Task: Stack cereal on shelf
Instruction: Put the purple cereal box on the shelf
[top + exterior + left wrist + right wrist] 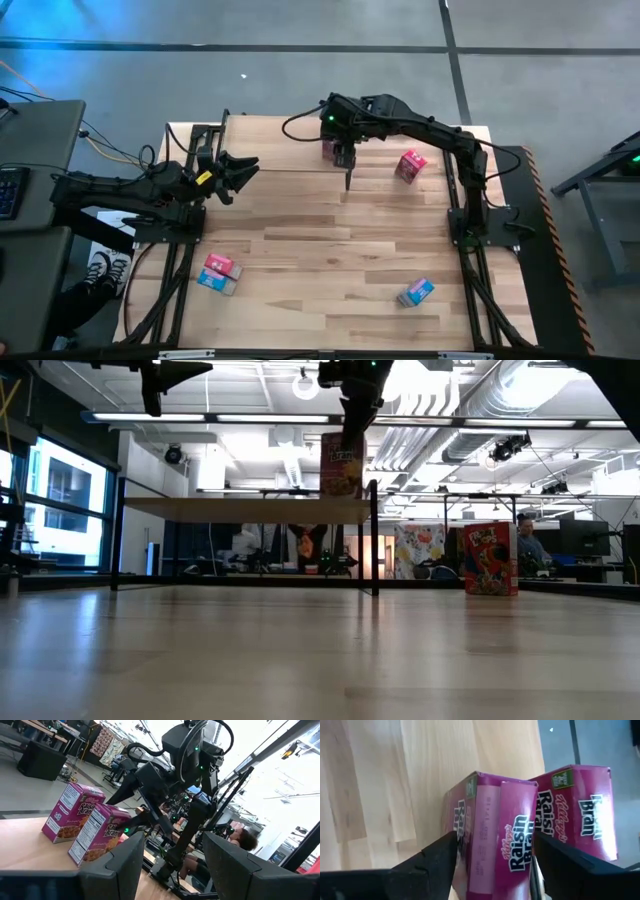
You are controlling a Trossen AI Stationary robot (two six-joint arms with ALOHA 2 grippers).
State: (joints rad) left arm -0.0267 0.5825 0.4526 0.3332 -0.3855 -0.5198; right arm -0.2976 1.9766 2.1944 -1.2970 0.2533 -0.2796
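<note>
The shelf (280, 140) stands at the table's far side; it also shows in the low view (250, 508). Two pink cereal boxes stand on its right end: one (490, 845) between my right gripper's fingers and a second (580, 815) close beside it. Both also show in the left wrist view, the one between the fingers nearer (97, 832) and the other behind it (72, 812). My right gripper (342, 152) is part open around the first box from above. My left gripper (248, 172) is open and empty, level over the shelf's left part, pointing toward the boxes. My right gripper has the pink box between its two fingers, one finger (437, 857) on one side and the other (560, 862) on the opposite side, near the box's upper end (492, 820). The fingers point down from above. The box stands upright with its bottom on the shelf board (340, 465).
On the table lie a pink box (410, 165) right of the shelf, a pink box (218, 265) and a blue box (215, 282) at the near left, and a blue box (415, 292) at the near right. The middle of the table is bare wood.
</note>
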